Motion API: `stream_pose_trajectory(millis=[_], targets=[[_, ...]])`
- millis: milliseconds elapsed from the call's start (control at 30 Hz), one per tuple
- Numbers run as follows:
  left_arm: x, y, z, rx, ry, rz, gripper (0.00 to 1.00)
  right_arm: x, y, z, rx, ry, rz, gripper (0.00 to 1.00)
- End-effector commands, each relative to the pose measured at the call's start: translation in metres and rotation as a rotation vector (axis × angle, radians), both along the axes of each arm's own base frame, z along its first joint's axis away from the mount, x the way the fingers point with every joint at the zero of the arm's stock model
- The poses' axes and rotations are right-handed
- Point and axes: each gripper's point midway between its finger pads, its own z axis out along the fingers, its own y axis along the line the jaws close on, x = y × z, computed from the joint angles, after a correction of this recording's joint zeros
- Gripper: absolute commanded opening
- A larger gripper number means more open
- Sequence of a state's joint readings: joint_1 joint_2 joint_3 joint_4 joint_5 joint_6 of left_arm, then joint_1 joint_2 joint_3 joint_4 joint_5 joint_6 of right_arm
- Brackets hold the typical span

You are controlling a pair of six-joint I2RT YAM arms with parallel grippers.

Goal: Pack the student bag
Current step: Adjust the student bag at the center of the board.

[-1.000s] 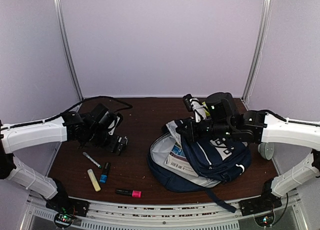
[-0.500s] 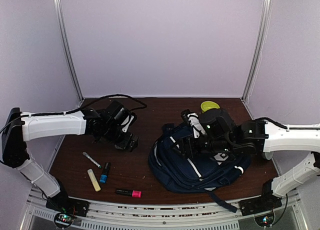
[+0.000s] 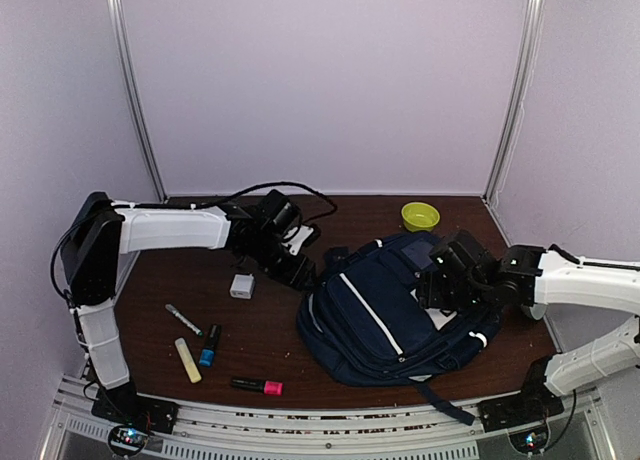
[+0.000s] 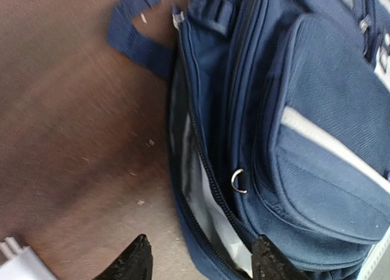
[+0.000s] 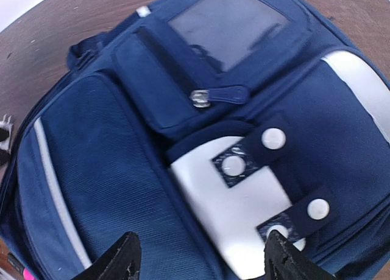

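Observation:
The student bag (image 3: 375, 325), navy with white stripes, lies flat with its front up on the brown table (image 3: 270, 340). My left gripper (image 3: 300, 272) is at the bag's upper left edge. In the left wrist view it (image 4: 198, 265) is open, its fingers straddling the partly unzipped seam (image 4: 204, 189), where light grey lining shows. My right gripper (image 3: 438, 285) hovers over the bag's right side. In the right wrist view it (image 5: 201, 262) is open and empty above the white front patch (image 5: 244, 207) of the bag (image 5: 122, 170).
A small white block (image 3: 241, 286) lies left of the bag. Near the front left lie a grey pen (image 3: 183, 319), a yellow highlighter (image 3: 187, 360), a blue marker (image 3: 208, 346) and a pink highlighter (image 3: 258, 385). A yellow-green bowl (image 3: 420, 216) stands at the back right.
The bag's front flap has dropped shut as my right gripper let go and drew back right. My left arm swung right to the bag's edge, its jaws narrowing, uncovering the white block.

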State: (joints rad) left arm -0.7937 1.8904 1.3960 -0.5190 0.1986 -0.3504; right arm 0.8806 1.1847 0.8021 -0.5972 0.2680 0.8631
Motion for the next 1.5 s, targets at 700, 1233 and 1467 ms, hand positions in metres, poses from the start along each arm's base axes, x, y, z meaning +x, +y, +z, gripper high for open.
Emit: stream_pose_trajectory(millis=[700,1233,1467], targets=[[-0.146,-0.01,-0.077,-0.023,0.233,-0.115,0.0,0.047,0.085,-0.06,0.053,0.261,0.137,0.64],[-0.224,-0.055,-0.051,-0.036,0.183,-0.37,0.0,0.045,0.187,-0.06,0.117,0.306,0.34,0.59],[-0.221,-0.04,-0.033,-0.04,0.103,-0.379,0.66,0.04,0.165,-0.045,0.079,0.263,0.335,0.59]])
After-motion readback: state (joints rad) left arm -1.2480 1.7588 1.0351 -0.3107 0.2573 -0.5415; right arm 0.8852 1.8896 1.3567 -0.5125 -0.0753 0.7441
